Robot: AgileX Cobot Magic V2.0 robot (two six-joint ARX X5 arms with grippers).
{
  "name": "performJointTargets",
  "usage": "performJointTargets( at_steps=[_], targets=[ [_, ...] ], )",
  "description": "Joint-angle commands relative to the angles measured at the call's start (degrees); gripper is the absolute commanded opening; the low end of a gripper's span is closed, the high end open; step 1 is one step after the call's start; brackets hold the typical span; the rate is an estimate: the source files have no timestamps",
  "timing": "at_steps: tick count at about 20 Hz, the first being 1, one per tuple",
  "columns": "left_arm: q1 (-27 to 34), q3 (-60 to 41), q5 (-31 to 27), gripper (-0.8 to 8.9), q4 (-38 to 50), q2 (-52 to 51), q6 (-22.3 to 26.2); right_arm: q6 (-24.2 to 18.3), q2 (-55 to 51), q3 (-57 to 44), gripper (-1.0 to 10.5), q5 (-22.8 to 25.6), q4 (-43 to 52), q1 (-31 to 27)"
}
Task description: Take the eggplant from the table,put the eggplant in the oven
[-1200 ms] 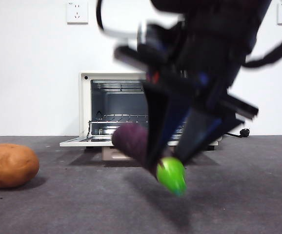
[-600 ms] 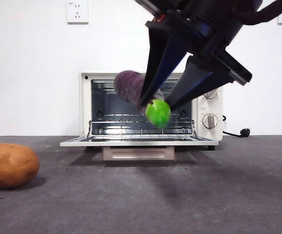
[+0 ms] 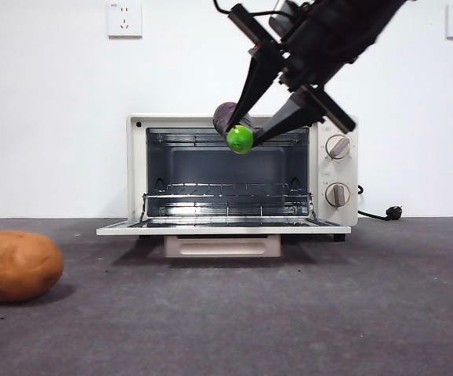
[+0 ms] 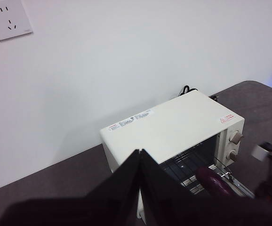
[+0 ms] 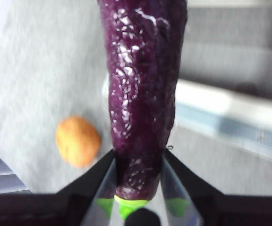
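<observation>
Held high in the air in front of the oven's (image 3: 242, 176) top edge: the eggplant (image 3: 233, 125), long, dark purple, glossy and wrinkled, with its bright green stem cap facing the near side. Pinched near that cap between the two black jaws of the right gripper (image 3: 250, 135), reaching down from the upper right.

Boxy cream-white oven, smooth top, door dropped flat toward the near side, wire rack showing in the dark cavity. Two round knobs stacked on its right panel, black cord trailing off to the right. Small printed labels on the top, too small to read.

Matte dark grey, slightly speckled table (image 3: 289, 321). On it at the near left, well apart from the oven, a round orange-brown potato (image 3: 16, 265) with a dull skin. Nothing between eggplant and oven opening.

White wall socket (image 3: 124, 19) high on the far wall.

Left gripper (image 4: 140, 153) raised high at the oven's left, black jaws pressed together to a point, holding nothing.
</observation>
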Motion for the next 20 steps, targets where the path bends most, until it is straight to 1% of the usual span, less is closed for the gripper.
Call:
performJointTargets(
  at_steps=[1,4,8,11,12,16,18,20],
  targets=[
    [-0.24,0.00,0.13,-0.06,0.07,-0.79,0.61,-0.24,5.11,5.84,-0.1,-1.49,-1.97,-0.90],
    [-0.24,0.00,0.15,-0.06,0.02,-1.40,0.63,1.81,11.21,12.72,-0.1,-3.74,-3.30,-2.19],
    [-0.24,0.00,0.13,-0.06,-0.46,-2.34,0.63,5.66,17.09,18.69,-0.1,-5.79,-3.37,-3.69],
    [-0.24,0.00,0.15,-0.06,-0.63,-3.06,0.66,7.63,20.22,21.31,-0.1,-5.95,-3.28,-4.52],
    [-0.24,0.00,0.15,-0.06,-0.74,-3.30,0.66,9.29,20.92,21.57,-0.1,-5.53,-2.14,-4.81],
    [-0.24,0.00,0.15,-0.06,-0.96,-3.76,0.66,17.88,22.47,21.57,-0.1,-2.82,5.33,-5.25],
    [-0.24,0.00,0.15,-0.06,-1.01,-3.91,0.66,20.33,22.53,21.57,-0.1,1.92,6.47,-5.25],
    [-0.24,0.00,0.15,-0.06,-1.01,-3.96,0.68,21.33,22.53,21.57,-0.1,6.91,6.45,-5.25]
  ],
)
